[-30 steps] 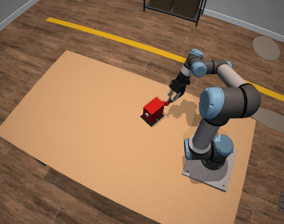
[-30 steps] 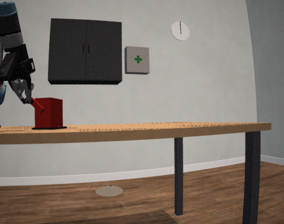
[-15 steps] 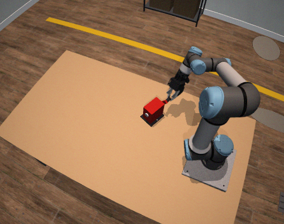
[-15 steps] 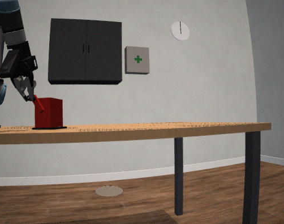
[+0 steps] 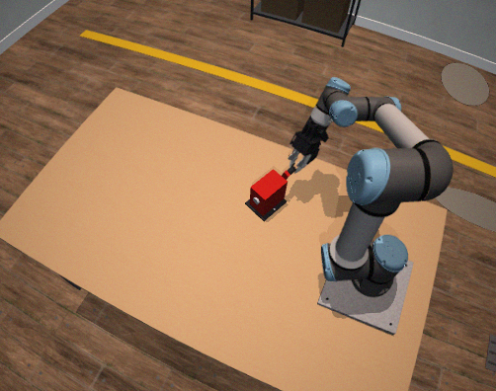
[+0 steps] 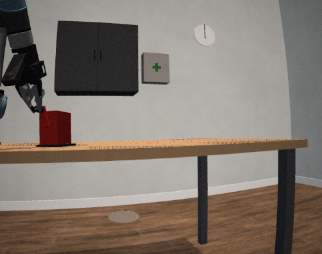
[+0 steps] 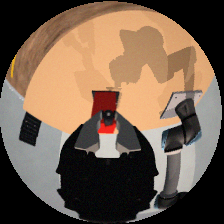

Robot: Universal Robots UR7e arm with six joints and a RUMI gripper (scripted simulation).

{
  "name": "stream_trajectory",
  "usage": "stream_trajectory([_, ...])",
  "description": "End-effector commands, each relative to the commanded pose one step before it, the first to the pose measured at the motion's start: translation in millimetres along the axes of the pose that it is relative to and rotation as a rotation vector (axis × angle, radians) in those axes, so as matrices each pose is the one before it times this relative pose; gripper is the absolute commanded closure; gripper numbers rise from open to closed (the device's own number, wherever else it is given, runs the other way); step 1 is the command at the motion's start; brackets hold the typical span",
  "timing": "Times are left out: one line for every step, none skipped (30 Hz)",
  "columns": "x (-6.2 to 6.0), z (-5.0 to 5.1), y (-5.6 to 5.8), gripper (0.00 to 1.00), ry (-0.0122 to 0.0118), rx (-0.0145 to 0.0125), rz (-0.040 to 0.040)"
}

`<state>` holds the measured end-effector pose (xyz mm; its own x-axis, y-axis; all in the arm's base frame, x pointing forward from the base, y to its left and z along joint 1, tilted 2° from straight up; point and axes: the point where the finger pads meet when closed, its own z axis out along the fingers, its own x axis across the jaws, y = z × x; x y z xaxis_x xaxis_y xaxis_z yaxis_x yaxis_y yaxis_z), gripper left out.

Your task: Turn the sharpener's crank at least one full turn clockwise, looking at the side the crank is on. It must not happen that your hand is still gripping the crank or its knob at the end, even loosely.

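A red box-shaped sharpener (image 5: pixel 269 191) stands on a black base near the middle of the tan table; it also shows in the side view (image 6: pixel 56 127) and the wrist view (image 7: pixel 105 102). Its red crank (image 6: pixel 45 117) is on the side facing the arm and points up, with the handle near the box's top edge. My gripper (image 5: pixel 294 168) is shut on the crank handle (image 5: pixel 287 174), coming in tilted from above on the arm's side. In the side view the fingertips (image 6: pixel 37 109) pinch the handle's top. In the wrist view the handle (image 7: pixel 106 126) sits between the fingers.
The arm's base plate (image 5: pixel 365 296) is bolted at the table's right end. A yellow floor line (image 5: pixel 195 64) and a shelf rack (image 5: pixel 305 15) lie beyond the table. A wall cabinet (image 6: pixel 95 58) hangs behind.
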<state>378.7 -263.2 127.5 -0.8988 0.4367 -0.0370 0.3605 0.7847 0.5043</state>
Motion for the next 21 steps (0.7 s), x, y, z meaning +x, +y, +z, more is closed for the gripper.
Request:
stream_trajectory([-8.83,-1.91,1.19,0.91,-0.00118,0.00047,-0.00117])
stream_trajectory([-0.98,-0.11,0.05,0.91,-0.00005,0.00005,-0.00003])
stream_trajectory([-1.06,-0.10,0.04,0.91,-0.00005,0.00004,-0.00003])
stream_trajectory([-1.13,-0.08,0.03,0.91,-0.00005,0.00005,-0.00003])
stream_trajectory([-1.16,-0.06,0.02,0.91,-0.00006,0.00005,-0.00004])
stream_trajectory([-1.16,-0.03,0.01,0.91,-0.00007,0.00006,-0.00004])
stream_trajectory([-1.15,-0.02,0.00,0.91,-0.00007,0.00007,-0.00005])
stream_trajectory([-1.13,0.00,-0.01,0.91,-0.00008,0.00007,-0.00005])
stream_trajectory([-1.12,0.02,-0.02,0.91,-0.00009,0.00008,-0.00006])
stream_trajectory([-1.11,0.04,-0.04,0.91,-0.00010,0.00009,-0.00006])
stream_trajectory([-1.07,0.07,-0.03,0.91,-0.00002,0.00002,-0.00001])
stream_trajectory([-1.08,0.09,-0.06,0.91,0.00000,0.00000,0.00000])
stream_trajectory([-1.09,0.12,-0.07,0.91,0.00000,0.00000,0.00000])
stream_trajectory([0.00,0.00,0.00,0.91,0.00000,0.00000,0.00000])
stream_trajectory([0.00,0.00,0.00,0.91,0.00000,0.00000,0.00000])
stream_trajectory([-3.06,0.45,-0.24,0.91,-0.00001,-0.00001,-0.00001])
stream_trajectory([-0.97,0.18,-0.10,0.91,0.00000,0.00000,0.00000])
stream_trajectory([-0.90,0.18,-0.11,0.91,0.00000,0.00001,0.00000])
stream_trajectory([-0.94,0.18,-0.11,0.91,0.00001,0.00001,0.00000])
stream_trajectory([-1.00,0.22,-0.12,0.91,0.00000,0.00001,0.00000])
stream_trajectory([-1.04,0.27,-0.14,0.91,0.00000,0.00000,0.00000])
